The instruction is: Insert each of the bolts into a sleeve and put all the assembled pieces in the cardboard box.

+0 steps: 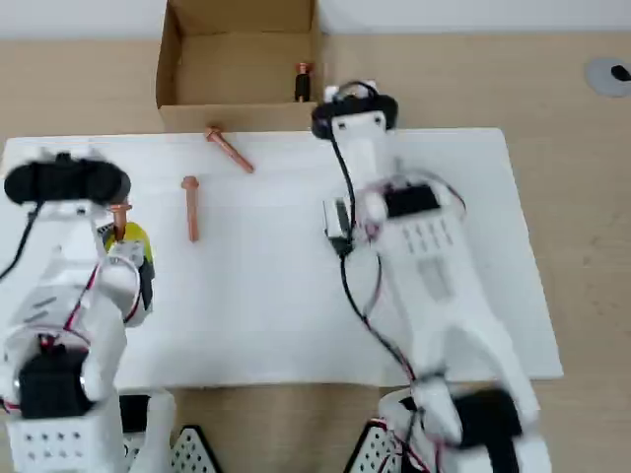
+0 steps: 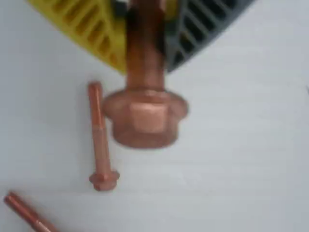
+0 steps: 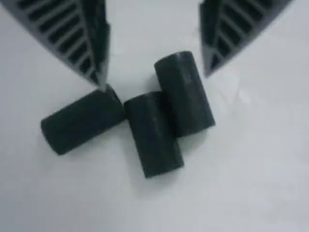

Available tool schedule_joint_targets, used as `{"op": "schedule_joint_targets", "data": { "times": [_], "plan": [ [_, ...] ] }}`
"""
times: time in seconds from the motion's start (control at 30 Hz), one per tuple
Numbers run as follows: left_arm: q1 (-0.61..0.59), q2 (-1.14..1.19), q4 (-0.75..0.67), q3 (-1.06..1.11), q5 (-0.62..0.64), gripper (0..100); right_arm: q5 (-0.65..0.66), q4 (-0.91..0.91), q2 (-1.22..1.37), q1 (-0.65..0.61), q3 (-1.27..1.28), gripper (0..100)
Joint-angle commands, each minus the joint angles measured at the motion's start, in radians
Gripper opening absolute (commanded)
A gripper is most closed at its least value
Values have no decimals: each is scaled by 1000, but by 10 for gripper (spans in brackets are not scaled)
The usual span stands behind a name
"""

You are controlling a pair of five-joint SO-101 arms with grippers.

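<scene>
My left gripper (image 2: 145,53), with one yellow and one dark grey finger, is shut on the shank of a copper bolt (image 2: 145,118), held head-outward above the white mat. In the high view this bolt (image 1: 120,219) is at the mat's left side. Two loose bolts (image 1: 190,207) (image 1: 230,150) lie on the mat nearby. My right gripper (image 3: 153,72) hangs open just above three black sleeves (image 3: 82,121) (image 3: 153,134) (image 3: 184,94), which lie touching one another. The cardboard box (image 1: 237,108) stands behind the mat, with one assembled piece (image 1: 303,81) upright in its right corner.
The white mat (image 1: 276,296) covers the middle of a wooden table. The right arm (image 1: 414,236) stretches over the mat's centre-right and covers the sleeves in the high view. A round grey fitting (image 1: 608,74) sits in the table at far right.
</scene>
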Motion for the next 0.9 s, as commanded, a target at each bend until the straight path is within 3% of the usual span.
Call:
{"op": "schedule_joint_targets", "data": {
  "times": [0.0,0.17,0.3,0.47,0.87],
  "plan": [
    [-52,-127,-74,77,0,9,15,232,220,-15,-369,168],
    [-137,-249,-92,157,57,9,238,503,493,-10,-769,168],
    [-144,-303,-87,203,60,9,281,583,654,-10,-963,168],
    [-149,-320,-87,238,57,9,351,572,737,-16,-966,168],
    [-144,-317,-95,236,57,9,353,532,817,22,-955,168]
  ]
}}
